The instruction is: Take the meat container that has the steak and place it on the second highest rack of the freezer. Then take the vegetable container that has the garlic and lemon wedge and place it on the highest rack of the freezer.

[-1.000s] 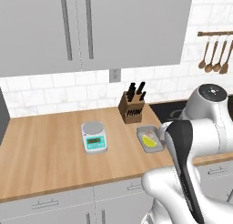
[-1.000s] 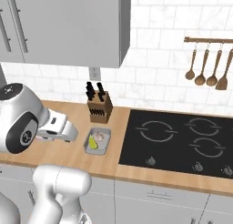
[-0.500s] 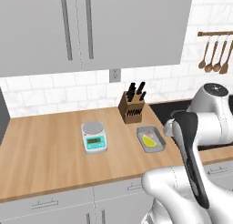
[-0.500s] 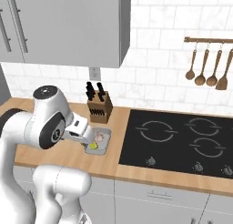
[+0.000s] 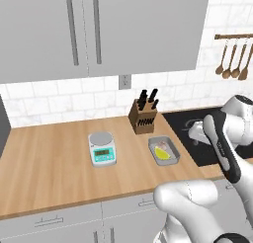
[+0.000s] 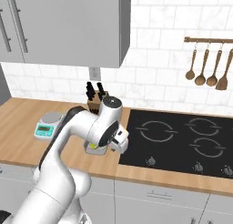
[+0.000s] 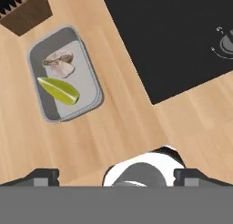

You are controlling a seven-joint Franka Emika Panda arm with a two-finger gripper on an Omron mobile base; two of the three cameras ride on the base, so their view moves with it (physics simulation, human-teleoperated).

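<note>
My pincer [image 7: 116, 175] hangs wide open and empty over the counter [image 7: 136, 127] beside the stove [image 7: 173, 32], and the vegetable tray [image 7: 63, 73] with lemon wedge [image 7: 58, 91] and garlic [image 7: 59, 63] lies off to its left, long axis running near-to-far, just before the knife block [image 5: 144, 119].

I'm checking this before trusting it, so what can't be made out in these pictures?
- Vegetable container: right base view, mostly hidden behind the arm.
- Scale: left base view, display too small to read.
- Hob: hand view, knob cut off at the right edge.
</note>
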